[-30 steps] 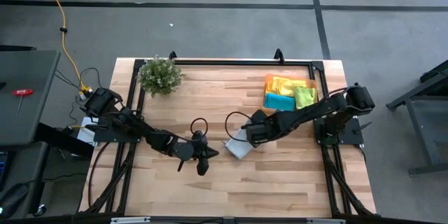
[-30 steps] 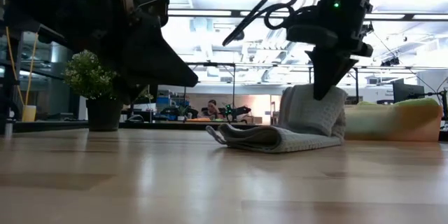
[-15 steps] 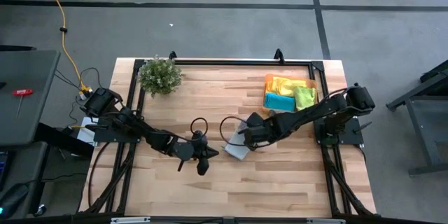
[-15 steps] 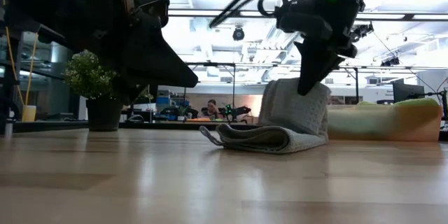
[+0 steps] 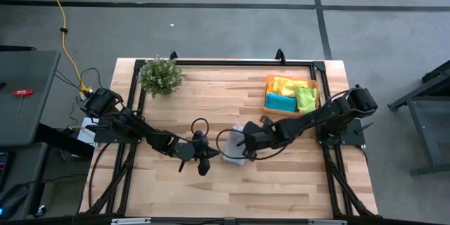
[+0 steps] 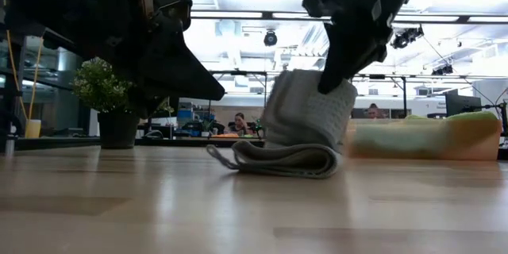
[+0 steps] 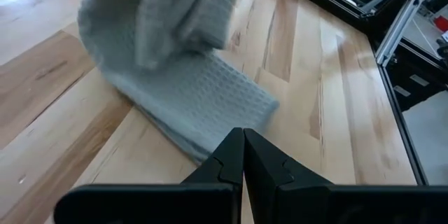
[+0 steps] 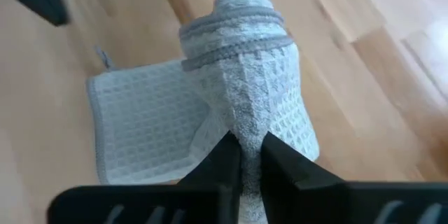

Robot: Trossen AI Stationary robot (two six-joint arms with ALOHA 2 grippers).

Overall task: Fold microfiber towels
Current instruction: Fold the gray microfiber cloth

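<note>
Two black jointed arms (image 5: 144,135) with looping black cables and tapered fingers (image 7: 231,161)

Pale grey-blue waffle-weave towel (image 8: 245,105); tray (image 5: 268,93) apparently orange, holding yellow, teal, lime cloths.

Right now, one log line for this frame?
right gripper: shut on grey towel, edge lifted over the rest | left gripper: shut, empty, beside towel | tray: other towels inside

The right gripper (image 6: 337,79) comes down from the upper right and pinches the raised edge of the pale grey-blue towel (image 6: 298,131) at centre — the rest lies folded on the table (image 6: 238,214). The plant (image 6: 107,95) stands at left.
</note>
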